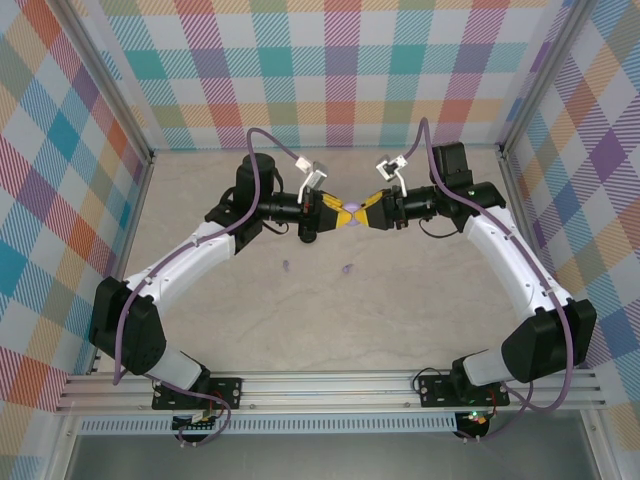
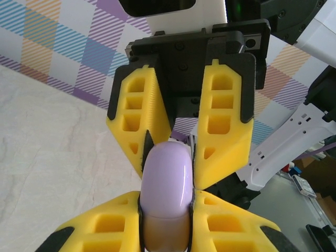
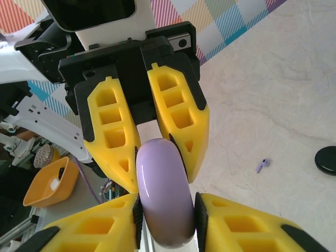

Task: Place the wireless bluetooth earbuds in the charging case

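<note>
Plaid panels in pastel colours are wrapped around the cell, with a pale marbled tabletop [image 1: 420, 320] underneath. The lilac charging case [image 1: 352, 212] is held up in the air mid-table and pinched from both ends at once. The left gripper [image 2: 167, 218] is clamped on one end and the right gripper [image 3: 165, 223] on the other, yellow fingers nose to nose. In both wrist views the case is seen as a smooth rounded pebble with no gap showing, so it's judged to be closed for now. Its long axis is lined up with the two grippers, running left to right across the table. What the next move hinges on is that the buds are nowhere near the fingers. Two lilac earbuds are left lying on the tabletop below the case and toward the near side. The first earbud [image 1: 287, 266] is off toward the left arm, and the second earbud [image 1: 348, 268] is almost straight under the case. In the right wrist view one bud is caught lying flat, near a black disc [image 3: 328, 160] but not touching it. Neither gripper is free, so one end would probably have to be let go and the lid popped before anything can be picked up. The left arm looks slightly better placed for the first earbud. The second is roughly even between the two.
</note>
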Robot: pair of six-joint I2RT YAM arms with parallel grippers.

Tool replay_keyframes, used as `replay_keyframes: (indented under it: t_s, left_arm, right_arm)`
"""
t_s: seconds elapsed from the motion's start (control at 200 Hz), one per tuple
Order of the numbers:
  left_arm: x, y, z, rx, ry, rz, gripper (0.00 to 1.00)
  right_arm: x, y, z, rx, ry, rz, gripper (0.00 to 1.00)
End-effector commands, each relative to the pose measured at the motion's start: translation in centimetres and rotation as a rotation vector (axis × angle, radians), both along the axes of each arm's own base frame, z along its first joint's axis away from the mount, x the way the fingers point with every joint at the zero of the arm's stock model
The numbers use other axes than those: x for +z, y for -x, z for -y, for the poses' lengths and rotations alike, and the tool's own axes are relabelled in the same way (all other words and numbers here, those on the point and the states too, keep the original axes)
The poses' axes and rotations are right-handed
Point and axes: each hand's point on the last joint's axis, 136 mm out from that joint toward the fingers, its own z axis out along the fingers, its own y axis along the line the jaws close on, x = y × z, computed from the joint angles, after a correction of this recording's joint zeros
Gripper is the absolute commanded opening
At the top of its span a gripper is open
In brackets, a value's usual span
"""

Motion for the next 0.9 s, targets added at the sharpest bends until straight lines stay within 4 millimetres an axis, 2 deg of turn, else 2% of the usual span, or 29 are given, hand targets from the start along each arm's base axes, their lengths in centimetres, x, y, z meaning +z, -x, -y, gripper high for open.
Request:
replay_keyframes:
  t_s: [0.0, 0.15, 0.43, 0.895]
  left_arm:
    - [2.8, 1.3, 0.1, -0.039, 0.038, 0.07, 0.07]
    - [2.8, 1.1, 0.1, -0.024, 0.035, 0.062, 0.15]
    - [2.9, 1.4, 0.0, -0.024, 0.051, 0.051, 0.31]
    - [2.8, 2.1, 0.3, -0.056, 0.055, 0.041, 0.35]
  right_arm:
    - [1.4, 0.6, -0.3, 0.041, -0.03, 0.041, 0.25]
    - [1.7, 0.8, -0.3, 0.047, -0.044, 0.041, 0.2]
    - [2.1, 0.4, -0.3, 0.026, -0.057, 0.05, 0.18]
    - [2.8, 0.1, -0.3, -0.002, -0.063, 0.046, 0.19]
